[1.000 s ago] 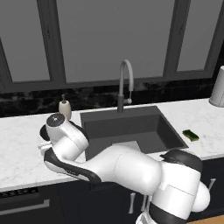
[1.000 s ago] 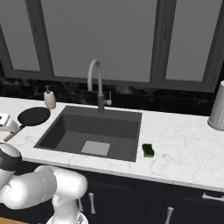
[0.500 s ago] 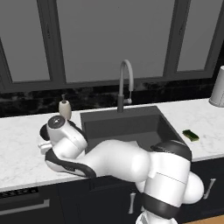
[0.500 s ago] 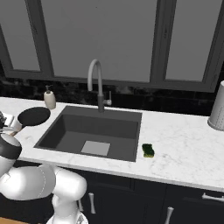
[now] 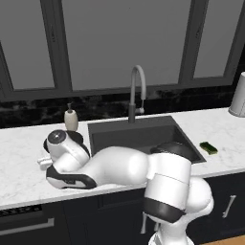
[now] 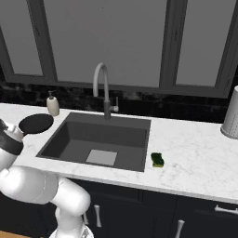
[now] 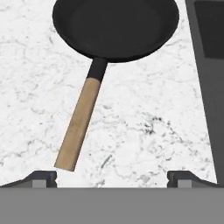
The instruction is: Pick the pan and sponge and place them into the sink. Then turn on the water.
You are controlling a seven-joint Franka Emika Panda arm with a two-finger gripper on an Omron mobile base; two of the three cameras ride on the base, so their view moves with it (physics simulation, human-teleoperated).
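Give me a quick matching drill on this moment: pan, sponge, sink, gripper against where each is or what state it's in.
Things:
1. pan
2. sponge
3. sink
4. gripper

Places or states:
A. holds nothing, drain plate bare
B. open over the counter, just short of a wooden handle's end
C. on the counter right of the sink
D. on the counter left of the sink

Pairs: 1-D, 2-C, 3-A, 4-B

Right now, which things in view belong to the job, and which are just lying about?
Job:
pan, on the counter left of the sink
sponge, on the counter right of the sink
sink
faucet
tool, open, above the pan's handle

Lying about:
soap dispenser
grey canister
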